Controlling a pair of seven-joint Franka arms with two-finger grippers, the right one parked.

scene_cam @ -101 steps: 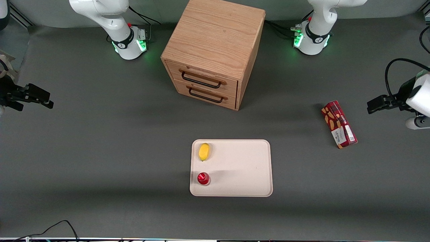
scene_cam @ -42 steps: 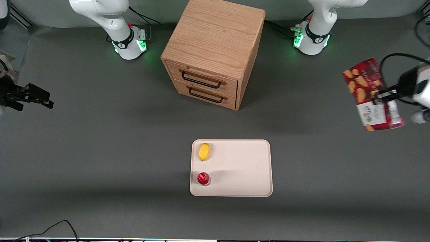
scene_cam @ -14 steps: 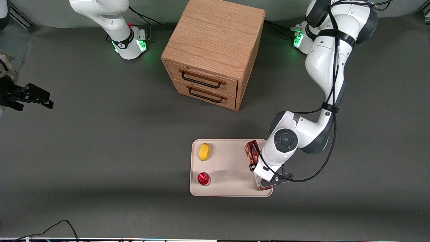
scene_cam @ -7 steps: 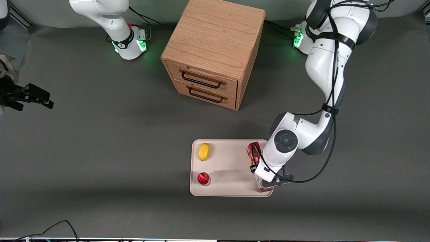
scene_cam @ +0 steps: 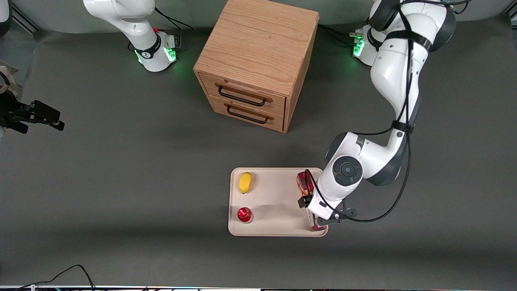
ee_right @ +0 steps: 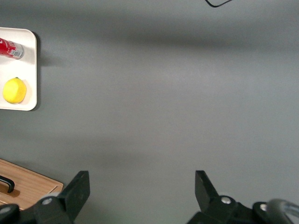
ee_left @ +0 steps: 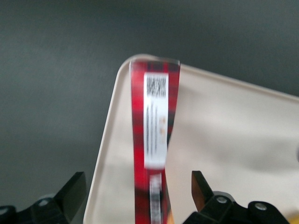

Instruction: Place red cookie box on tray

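Now your gripper (ee_left: 135, 196) hangs just above the working arm's end of the tray (scene_cam: 278, 202), fingers spread wide with clear gaps either side of the red cookie box (ee_left: 154, 154); it holds nothing. A second ago the box sat pinched between those fingers, so the release has just happened.

You can see in the wrist view that the red cookie box stands on its narrow long edge, label side up, running along the tray's short side close to the rim. In the front view only its two ends show past the wrist (scene_cam: 311, 182), both inside the rim or right at it; the end nearest the camera sits at the tray's corner, and I cannot tell whether it overlaps the rim.

Farther in on the tray, toward the parked arm's end, the small red can (scene_cam: 244, 214) and the lemon (scene_cam: 245, 182) lie well apart from the box. Farther still from the camera, the wooden drawer cabinet (scene_cam: 254, 60) stands on the tabletop (scene_cam: 121, 182).

Judgement: placement looks essentially done. A box on edge may tip, so lift your gripper straight up without brushing it.
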